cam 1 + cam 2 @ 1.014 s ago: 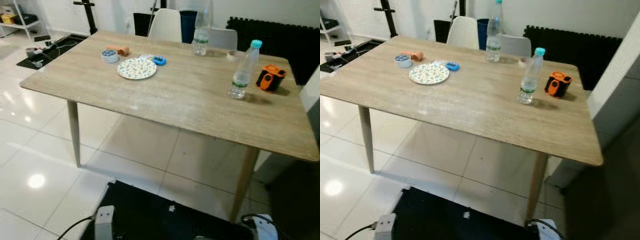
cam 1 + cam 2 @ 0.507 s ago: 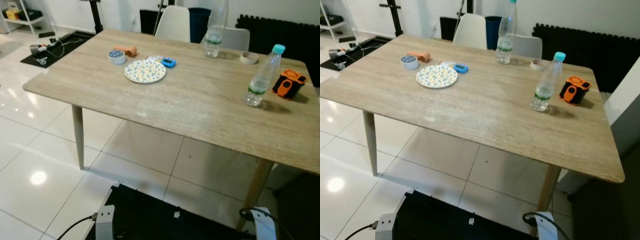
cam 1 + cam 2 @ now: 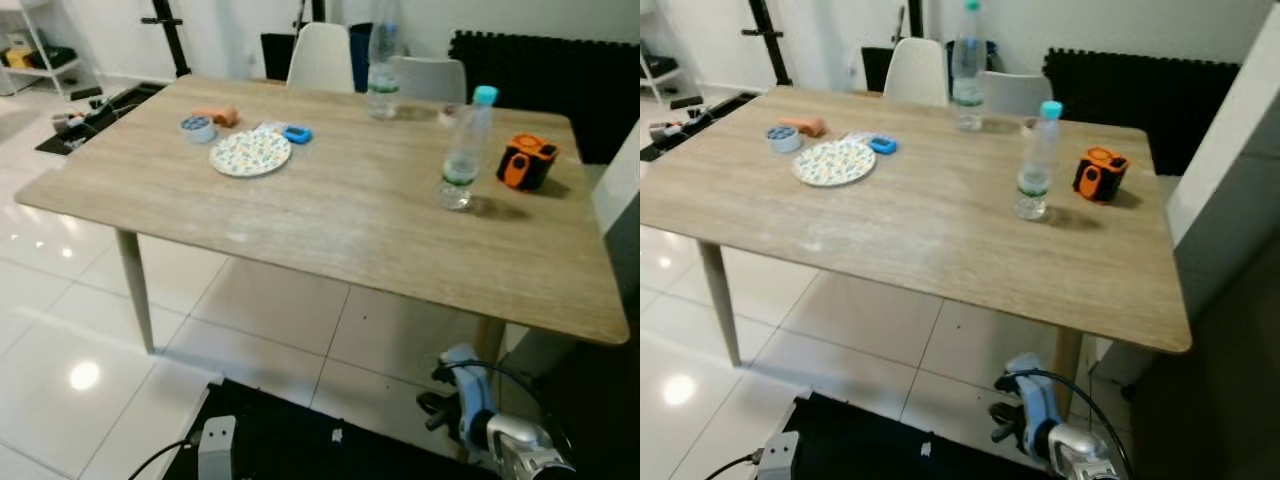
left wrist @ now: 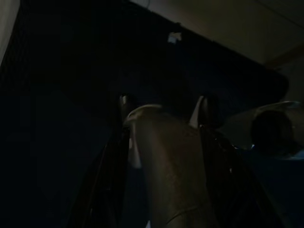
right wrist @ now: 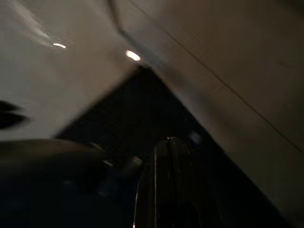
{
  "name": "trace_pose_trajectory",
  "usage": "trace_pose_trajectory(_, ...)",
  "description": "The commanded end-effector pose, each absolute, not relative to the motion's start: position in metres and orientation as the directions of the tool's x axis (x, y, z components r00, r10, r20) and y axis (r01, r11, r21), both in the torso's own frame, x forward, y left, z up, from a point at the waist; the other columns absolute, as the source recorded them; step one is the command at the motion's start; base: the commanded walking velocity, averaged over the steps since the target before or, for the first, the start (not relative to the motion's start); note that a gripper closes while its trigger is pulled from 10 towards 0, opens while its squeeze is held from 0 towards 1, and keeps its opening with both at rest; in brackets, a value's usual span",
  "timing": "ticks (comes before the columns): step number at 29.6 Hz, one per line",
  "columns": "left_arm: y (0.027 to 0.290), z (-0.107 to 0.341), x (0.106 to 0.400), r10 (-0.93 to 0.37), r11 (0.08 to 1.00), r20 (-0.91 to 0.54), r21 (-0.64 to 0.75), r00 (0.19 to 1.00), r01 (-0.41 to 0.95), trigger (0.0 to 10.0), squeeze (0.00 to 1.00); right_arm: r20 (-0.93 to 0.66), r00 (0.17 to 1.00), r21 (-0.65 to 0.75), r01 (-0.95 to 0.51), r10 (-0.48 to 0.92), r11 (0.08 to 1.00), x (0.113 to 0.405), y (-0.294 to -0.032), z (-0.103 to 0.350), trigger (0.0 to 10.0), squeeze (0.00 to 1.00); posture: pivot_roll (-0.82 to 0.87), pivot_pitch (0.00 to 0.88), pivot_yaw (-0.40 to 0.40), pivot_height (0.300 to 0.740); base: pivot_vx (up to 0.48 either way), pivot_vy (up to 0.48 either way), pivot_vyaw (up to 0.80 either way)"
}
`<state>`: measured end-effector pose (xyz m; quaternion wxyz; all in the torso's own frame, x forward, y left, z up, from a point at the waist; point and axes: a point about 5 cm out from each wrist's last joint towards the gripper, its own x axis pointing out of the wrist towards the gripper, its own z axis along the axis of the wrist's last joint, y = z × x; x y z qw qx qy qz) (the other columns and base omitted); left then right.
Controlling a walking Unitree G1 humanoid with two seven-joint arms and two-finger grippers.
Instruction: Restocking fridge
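A water bottle (image 3: pixel 463 150) is seen upright on the counter (image 3: pixel 330 210), at 1 o'clock, well apart from the right gripper (image 3: pixel 440 405) hung low; finger states cannot be told.

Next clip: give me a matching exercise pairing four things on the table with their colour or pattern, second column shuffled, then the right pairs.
Things:
1. plate
2. cap of the nearer bottle
3. small box at the table's right end
4. chair behind the table

Looks:
A. orange and black
B. white
C. flower pattern
D. light blue

Pairs: 1-C, 2-D, 3-A, 4-B
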<state>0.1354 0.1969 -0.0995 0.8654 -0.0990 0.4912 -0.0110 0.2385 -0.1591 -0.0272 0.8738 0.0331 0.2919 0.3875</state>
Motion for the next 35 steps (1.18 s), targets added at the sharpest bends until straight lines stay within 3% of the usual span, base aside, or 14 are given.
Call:
trace_pose_trajectory(1, 0.197, -0.1, 0.134, -0.11, 0.979, -0.849, -0.183, 0.517, -0.091, 10.0, 0.0, -0.355, 0.456, 0.317, -0.762, 0.816, 0.564, 0.251, -0.143, -0.007, 10.0, 0.07, -0.02, 0.018, -0.012, 0.74, 0.0, 0.0, 0.0)
trace_pose_trajectory(2, 0.197, -0.1, 0.134, -0.11, 0.979, -0.849, -0.183, 0.517, -0.091, 10.0, 0.0, -0.355, 0.456, 0.317, -0.762, 0.816, 0.564, 0.251, -0.143, -0.007, 10.0, 0.07, -0.02, 0.018, -0.012, 0.74, 0.0, 0.0, 0.0)
trace_pose_trajectory(3, 0.197, -0.1, 0.134, -0.111, 0.979, -0.848, -0.183, 0.518, -0.091, 10.0, 0.0, -0.316, 0.429, 0.327, -0.788, 0.846, 0.522, 0.254, -0.14, -0.001, 10.0, 0.66, -0.02, 0.018, -0.012, 0.74, 0.0, 0.0, 0.0)
trace_pose_trajectory(4, 0.197, -0.1, 0.134, -0.111, 0.979, -0.848, -0.184, 0.518, -0.091, 10.0, 0.0, -0.251, 0.381, 0.342, -0.826, 0.89, 0.449, 0.257, -0.134, 0.01, 10.0, 1.0, -0.02, 0.018, -0.014, 0.74, 0.0, 0.0, 0.0)
trace_pose_trajectory(10, 0.196, -0.1, 0.133, -0.114, 0.977, -0.846, -0.19, 0.521, -0.095, 10.0, 0.0, -0.013, 0.173, 0.243, -0.955, 0.985, 0.171, 0.274, -0.11, 0.071, 10.0, 1.0, -0.01, 0.021, -0.025, 0.74, 0.0, 0.0, 0.0)
trace_pose_trajectory(13, 0.196, -0.101, 0.132, -0.116, 0.976, -0.846, -0.193, 0.521, -0.097, 10.0, 0.0, 0.095, 0.143, 0.165, -0.978, 0.985, 0.126, 0.286, -0.101, 0.103, 10.0, 1.0, -0.01, 0.025, -0.029, 0.74, 0.0, 0.0, 0.0)
trace_pose_trajectory(19, 0.195, -0.102, 0.128, -0.119, 0.975, -0.846, -0.198, 0.519, -0.101, 10.0, 0.0, 0.249, 0.195, 0.077, -0.98, 0.949, 0.182, 0.311, -0.092, 0.148, 10.0, 1.0, 0.0, 0.048, -0.034, 0.74, 0.0, 0.0, 0.0)
trace_pose_trajectory(21, 0.195, -0.103, 0.123, -0.121, 0.974, -0.848, -0.2, 0.515, -0.101, 10.0, 0.0, 0.307, 0.346, 0.012, -0.933, 0.887, 0.36, 0.343, -0.091, 0.184, 10.0, 1.0, 0.01, 0.069, -0.038, 0.74, 0.0, 0.0, 0.0)
trace_pose_trajectory(22, 0.195, -0.103, 0.123, -0.121, 0.974, -0.848, -0.2, 0.515, -0.101, 10.0, 0.0, 0.307, 0.346, 0.012, -0.933, 0.887, 0.36, 0.343, -0.091, 0.184, 10.0, 1.0, 0.01, 0.069, -0.038, 0.74, 0.0, 0.0, 0.0)
trace_pose_trajectory(25, 0.195, -0.105, 0.116, -0.12, 0.975, -0.853, -0.197, 0.507, -0.1, 10.0, 0.0, 0.261, 0.546, -0.104, -0.804, 0.796, 0.586, 0.376, -0.093, 0.216, 10.0, 1.0, 0.02, 0.096, -0.044, 0.74, 0.0, 0.0, 0.0)
trace_pose_trajectory(29, 0.196, -0.106, 0.111, -0.121, 0.976, -0.856, -0.196, 0.503, -0.099, 10.0, 0.0, 0.275, 0.626, -0.144, -0.723, 0.73, 0.675, 0.39, -0.097, 0.243, 10.0, 1.0, 0.03, 0.115, -0.05, 0.74, 0.0, 0.0, 0.0)
trace_pose_trajectory(30, 0.197, -0.107, 0.107, -0.121, 0.976, -0.858, -0.194, 0.5, -0.097, 10.0, 0.0, 0.321, 0.675, -0.155, -0.655, 0.665, 0.74, 0.399, -0.1, 0.272, 10.0, 0.91, 0.05, 0.139, -0.056, 0.74, 0.0, 0.0, 0.0)
trace_pose_trajectory(31, 0.198, -0.107, 0.105, -0.121, 0.976, -0.858, -0.194, 0.499, -0.097, 10.0, 0.0, 0.343, 0.689, -0.17, -0.623, 0.638, 0.764, 0.403, -0.102, 0.286, 10.0, 0.0, 0.06, 0.159, -0.058, 0.74, 0.0, 0.0, 0.0)
trace_pose_trajectory(35, 0.199, -0.107, 0.102, -0.121, 0.977, -0.857, -0.193, 0.501, -0.095, 10.0, 0.0, 0.377, 0.721, -0.204, -0.548, 0.582, 0.811, 0.407, -0.105, 0.312, 10.0, 0.0, 0.07, 0.179, -0.063, 0.74, 0.0, 0.0, 0.0)
